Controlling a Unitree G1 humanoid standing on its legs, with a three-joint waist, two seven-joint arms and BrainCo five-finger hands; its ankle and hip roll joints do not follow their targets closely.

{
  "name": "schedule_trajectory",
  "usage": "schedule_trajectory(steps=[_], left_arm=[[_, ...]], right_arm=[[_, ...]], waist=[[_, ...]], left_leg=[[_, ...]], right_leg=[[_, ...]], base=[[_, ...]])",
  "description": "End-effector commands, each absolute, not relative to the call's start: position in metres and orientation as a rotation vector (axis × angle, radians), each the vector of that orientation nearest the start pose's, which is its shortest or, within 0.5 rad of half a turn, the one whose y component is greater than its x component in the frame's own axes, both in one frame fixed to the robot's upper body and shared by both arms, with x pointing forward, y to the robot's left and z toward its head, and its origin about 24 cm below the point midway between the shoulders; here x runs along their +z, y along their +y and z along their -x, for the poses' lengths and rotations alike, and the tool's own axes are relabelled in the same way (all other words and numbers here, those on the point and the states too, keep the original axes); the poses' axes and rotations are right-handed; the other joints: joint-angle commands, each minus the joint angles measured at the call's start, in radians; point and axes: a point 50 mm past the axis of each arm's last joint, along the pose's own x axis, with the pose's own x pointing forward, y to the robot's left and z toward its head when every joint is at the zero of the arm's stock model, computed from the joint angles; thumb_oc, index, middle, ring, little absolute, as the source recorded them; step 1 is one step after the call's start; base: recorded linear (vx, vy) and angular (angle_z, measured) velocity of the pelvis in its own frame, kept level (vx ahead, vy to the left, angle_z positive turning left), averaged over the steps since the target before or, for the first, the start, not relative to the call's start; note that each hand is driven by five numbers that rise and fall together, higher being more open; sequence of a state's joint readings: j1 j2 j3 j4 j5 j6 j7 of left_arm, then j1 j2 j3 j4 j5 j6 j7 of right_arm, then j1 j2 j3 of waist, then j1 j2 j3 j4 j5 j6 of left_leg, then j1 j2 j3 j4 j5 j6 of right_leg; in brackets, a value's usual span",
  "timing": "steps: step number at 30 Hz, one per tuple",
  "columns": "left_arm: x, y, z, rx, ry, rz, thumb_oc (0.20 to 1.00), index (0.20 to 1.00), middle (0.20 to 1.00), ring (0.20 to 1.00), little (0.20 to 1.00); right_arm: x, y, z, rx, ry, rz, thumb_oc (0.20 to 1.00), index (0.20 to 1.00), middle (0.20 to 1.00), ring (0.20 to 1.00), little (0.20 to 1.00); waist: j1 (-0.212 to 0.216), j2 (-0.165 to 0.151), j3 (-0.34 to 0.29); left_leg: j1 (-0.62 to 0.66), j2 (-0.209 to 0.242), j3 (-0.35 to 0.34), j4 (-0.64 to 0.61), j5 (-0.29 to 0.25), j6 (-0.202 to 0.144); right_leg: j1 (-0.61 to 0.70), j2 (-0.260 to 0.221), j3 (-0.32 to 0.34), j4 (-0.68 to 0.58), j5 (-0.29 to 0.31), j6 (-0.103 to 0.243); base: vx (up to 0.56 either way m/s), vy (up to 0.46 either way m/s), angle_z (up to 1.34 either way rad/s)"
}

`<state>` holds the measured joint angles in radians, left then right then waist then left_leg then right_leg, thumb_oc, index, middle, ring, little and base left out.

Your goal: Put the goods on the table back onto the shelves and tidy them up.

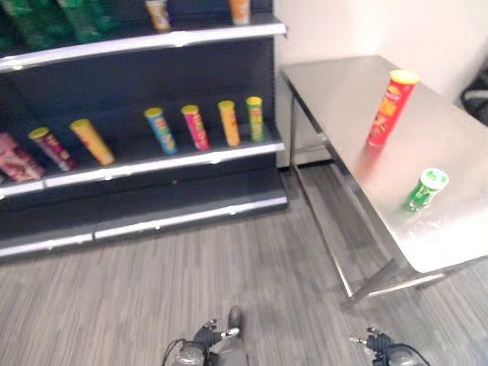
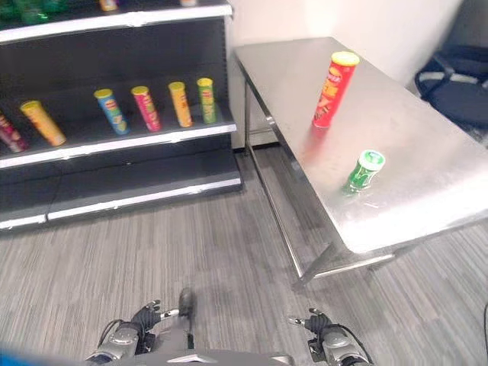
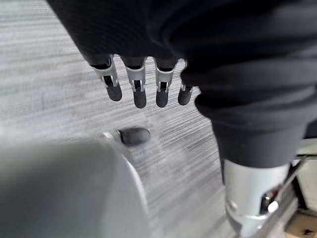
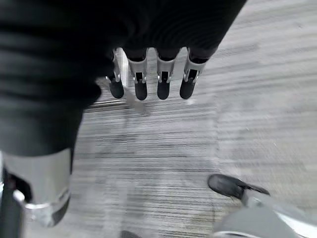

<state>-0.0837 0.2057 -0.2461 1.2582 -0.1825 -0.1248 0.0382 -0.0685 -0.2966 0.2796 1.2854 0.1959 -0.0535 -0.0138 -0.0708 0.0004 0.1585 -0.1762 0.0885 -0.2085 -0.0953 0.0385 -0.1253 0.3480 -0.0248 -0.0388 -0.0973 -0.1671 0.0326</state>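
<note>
A tall red chip can [image 1: 389,108] with a yellow lid stands upright on the steel table [image 1: 343,91], toward its far side. A short green can [image 1: 425,189] with a white lid stands nearer the table's front edge. Several chip cans [image 1: 197,126] line the middle shelf [image 1: 160,164] of the dark shelving unit to the left. My left hand [image 3: 136,82] hangs low over the grey floor with straight fingers and holds nothing. My right hand [image 4: 163,82] hangs the same way, open, low and short of the table's near corner. Both hands are far from the cans.
Green bottles [image 1: 46,23] and orange packs [image 1: 239,9] fill the top shelf. A pink bag [image 1: 17,160] lies at the middle shelf's left end. The table's steel legs [image 1: 324,229] stand under the tabletop. A black chair [image 2: 457,84] sits beyond the table's right side.
</note>
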Motion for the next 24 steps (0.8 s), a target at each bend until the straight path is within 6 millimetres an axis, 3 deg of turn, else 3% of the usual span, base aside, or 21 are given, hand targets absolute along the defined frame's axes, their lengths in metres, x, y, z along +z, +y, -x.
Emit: schedule_trajectory(steps=[1,3,4,5,6,8,10,12,13,16,19,21,22,23,24], left_arm=[[-0.155,0.214,-0.123,0.006,1.054,-0.268,1.0,1.0,1.0,1.0,1.0],[-0.155,0.216,-0.123,0.005,1.048,-0.273,1.0,1.0,1.0,1.0,1.0],[-0.153,0.217,-0.125,0.008,1.037,-0.28,1.0,1.0,1.0,1.0,1.0],[-0.153,0.217,-0.125,0.008,1.037,-0.28,1.0,1.0,1.0,1.0,1.0],[-0.152,0.22,-0.127,0.015,1.026,-0.29,1.0,1.0,1.0,1.0,1.0],[-0.15,0.223,-0.13,0.023,1.015,-0.291,1.0,1.0,1.0,1.0,1.0],[-0.149,0.225,-0.133,0.025,1.008,-0.299,1.0,1.0,1.0,1.0,1.0],[-0.149,0.225,-0.133,0.025,1.008,-0.299,1.0,1.0,1.0,1.0,1.0],[-0.146,0.229,-0.14,0.023,0.991,-0.313,1.0,1.0,1.0,1.0,1.0],[-0.143,0.233,-0.145,0.017,0.981,-0.335,1.0,1.0,1.0,1.0,1.0],[-0.142,0.235,-0.145,0.018,0.98,-0.342,1.0,1.0,1.0,1.0,1.0],[-0.142,0.237,-0.145,0.023,0.981,-0.344,1.0,1.0,1.0,1.0,1.0],[-0.141,0.241,-0.145,0.025,0.994,-0.372,1.0,1.0,1.0,1.0,1.0],[-0.141,0.241,-0.145,0.025,0.994,-0.372,1.0,1.0,1.0,1.0,1.0],[-0.141,0.239,-0.146,0.025,0.982,-0.356,1.0,1.0,1.0,1.0,1.0]], right_arm=[[-0.155,-0.257,-0.094,-0.09,1.203,0.31,1.0,1.0,1.0,1.0,1.0],[-0.155,-0.256,-0.092,-0.091,1.21,0.306,1.0,1.0,1.0,1.0,1.0],[-0.155,-0.256,-0.094,-0.089,1.207,0.301,1.0,1.0,1.0,1.0,1.0],[-0.155,-0.256,-0.094,-0.089,1.208,0.301,1.0,1.0,1.0,1.0,1.0],[-0.155,-0.253,-0.098,-0.088,1.194,0.286,1.0,1.0,1.0,1.0,1.0],[-0.155,-0.252,-0.101,-0.099,1.189,0.265,1.0,1.0,1.0,1.0,1.0],[-0.155,-0.252,-0.101,-0.117,1.187,0.243,1.0,1.0,1.0,1.0,1.0],[-0.155,-0.252,-0.101,-0.117,1.187,0.243,1.0,1.0,1.0,1.0,1.0],[-0.152,-0.256,-0.106,-0.158,1.165,0.21,1.0,1.0,1.0,1.0,1.0],[-0.15,-0.264,-0.104,-0.223,1.155,0.171,1.0,1.0,1.0,1.0,1.0],[-0.149,-0.273,-0.095,-0.287,1.164,0.143,1.0,1.0,1.0,1.0,1.0],[-0.147,-0.283,-0.09,-0.352,1.153,0.114,1.0,1.0,1.0,1.0,1.0],[-0.143,-0.296,-0.084,-0.41,1.161,0.121,1.0,1.0,1.0,1.0,1.0],[-0.143,-0.296,-0.084,-0.411,1.161,0.121,1.0,1.0,1.0,1.0,1.0],[-0.143,-0.305,-0.067,-0.517,1.168,0.06,1.0,1.0,1.0,1.0,1.0]], waist=[[0.022,-0.02,-0.003],[0.023,-0.021,-0.008],[0.023,-0.029,-0.023],[0.025,-0.03,-0.023],[0.027,-0.042,-0.037],[0.027,-0.046,-0.049],[0.022,-0.045,-0.054],[0.023,-0.045,-0.055],[0.007,-0.039,-0.041],[-0.021,-0.031,-0.006],[-0.038,-0.033,-0.001],[-0.052,-0.036,-0.003],[-0.068,-0.048,-0.007],[-0.069,-0.047,-0.004],[-0.079,-0.06,-0.015]], left_leg=[[0.076,0.047,0.062,0.03,0.095,-0.038],[0.085,0.046,0.081,0.038,0.092,-0.034],[0.092,0.036,0.127,0.062,0.067,-0.02],[0.093,0.035,0.13,0.063,0.066,-0.02],[0.106,0.017,0.176,0.08,0.033,0.004],[0.115,-0.003,0.21,0.091,0.004,0.03],[0.134,-0.024,0.235,0.087,-0.018,0.057],[0.134,-0.024,0.236,0.087,-0.019,0.057],[0.171,-0.047,0.259,0.071,-0.04,0.093],[0.22,-0.05,0.287,0.047,-0.056,0.109],[0.25,-0.051,0.299,0.034,-0.071,0.108],[0.259,-0.048,0.309,0.032,-0.085,0.104],[0.264,-0.048,0.321,0.031,-0.097,0.099],[0.268,-0.047,0.319,0.031,-0.098,0.099],[0.267,-0.054,0.316,0.046,-0.11,0.1]], right_leg=[[-0.11,0.01,0.078,0.022,0.009,0.041],[-0.111,-0.004,0.084,0.025,0.007,0.048],[-0.117,-0.046,0.092,0.024,0.017,0.076],[-0.117,-0.047,0.094,0.024,0.017,0.077],[-0.136,-0.088,0.111,0.045,0.026,0.104],[-0.169,-0.12,0.122,0.084,0.032,0.129],[-0.204,-0.142,0.129,0.15,0.038,0.149],[-0.205,-0.142,0.13,0.152,0.037,0.15],[-0.29,-0.142,0.135,0.318,0.09,0.173],[-0.383,-0.155,0.094,0.481,0.175,0.184],[-0.397,-0.174,0.046,0.454,0.178,0.176],[-0.408,-0.169,0.014,0.358,0.157,0.165],[-0.425,-0.155,0.008,0.226,0.155,0.16],[-0.419,-0.153,0.006,0.222,0.155,0.16],[-0.39,-0.15,0.042,0.154,0.154,0.169]], base=[[0.25,0.247,-0.78],[0.17,0.199,-0.69],[0.13,0.177,-0.64],[0.24,0.344,-0.9],[0.17,0.253,-0.87],[0.17,0.285,-0.76],[0.12,0.21,-0.51],[0.06,0.143,-0.17],[0.08,0.262,-0.02],[0.06,0.215,-0.15],[0.06,0.05,-0.04],[0.12,-0.038,0.05],[0.12,-0.072,-0.22],[0.15,-0.066,-0.33],[0.14,-0.053,-0.19]])
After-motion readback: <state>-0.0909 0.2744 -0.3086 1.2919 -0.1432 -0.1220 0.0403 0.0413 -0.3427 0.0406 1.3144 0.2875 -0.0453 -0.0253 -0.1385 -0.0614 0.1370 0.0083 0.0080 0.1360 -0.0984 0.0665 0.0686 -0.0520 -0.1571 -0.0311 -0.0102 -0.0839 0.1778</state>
